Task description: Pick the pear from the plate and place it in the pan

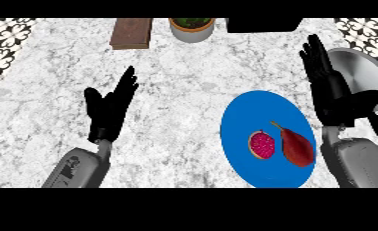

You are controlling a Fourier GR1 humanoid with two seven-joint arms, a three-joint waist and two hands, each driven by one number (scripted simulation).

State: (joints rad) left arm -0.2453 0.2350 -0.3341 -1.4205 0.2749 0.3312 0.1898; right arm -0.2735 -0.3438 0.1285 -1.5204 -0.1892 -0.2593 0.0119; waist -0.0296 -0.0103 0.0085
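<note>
Standing with its fingers straight and pointed toward the far edge, the black right hand (328, 91) is seen near the right edge of the white marbled surface (184, 85); nothing is held in it. The dark red, long-necked pear (297, 146) is found on the right half of the round blue plate (258, 110), toward the near edge from that hand and slightly to its left, close beside the grey right forearm. Its long axis is laid mostly from far to near, with the thin stem aimed far-left and the thick end toward the near edge. A halved fruit with a pink, seeded face (261, 144) is set just left of the pear on the same plate, apart from it. The grey metal pan (360, 70) is placed on the hand's other side, at the right edge. The right hand is judged much the nearer to the pear; a draw back toward the near edge and a turn downward would be called for. The black left hand (109, 107) is shown open and empty, resting well apart in the left half. Much of the pan is cut off by the view's edge and covered by the right hand, so its handle and depth cannot be made out.
</note>
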